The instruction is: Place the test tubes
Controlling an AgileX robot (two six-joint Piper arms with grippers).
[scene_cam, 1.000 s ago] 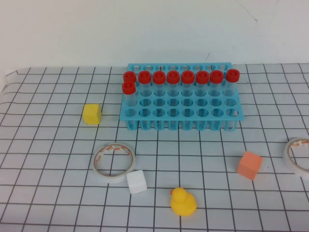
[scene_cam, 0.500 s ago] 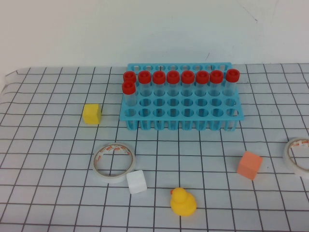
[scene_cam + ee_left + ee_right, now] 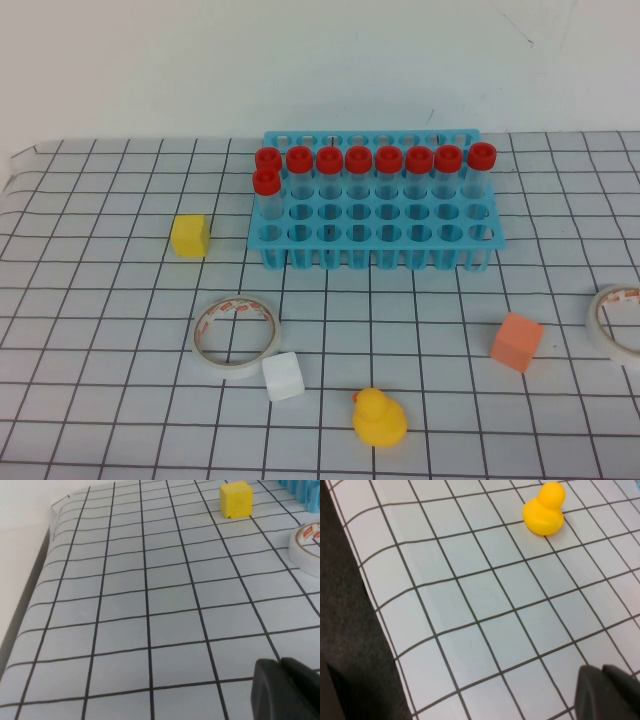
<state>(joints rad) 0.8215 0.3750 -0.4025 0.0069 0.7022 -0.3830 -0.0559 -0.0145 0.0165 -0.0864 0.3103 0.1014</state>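
Yellow cube (image 3: 190, 236), tape roll (image 3: 238, 307), white cube (image 3: 283, 377), duck (image 3: 379, 418), orange cube (image 3: 517, 341)

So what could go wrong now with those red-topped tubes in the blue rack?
1. The test tubes stand packed close in the rack; reaching for one could knock its neighbours.
2. The left gripper, shut over the mat's left side, could shove the tape roll or yellow cube on its way in.
3. The right gripper, shut over the mat near the front edge, could bump the duck.
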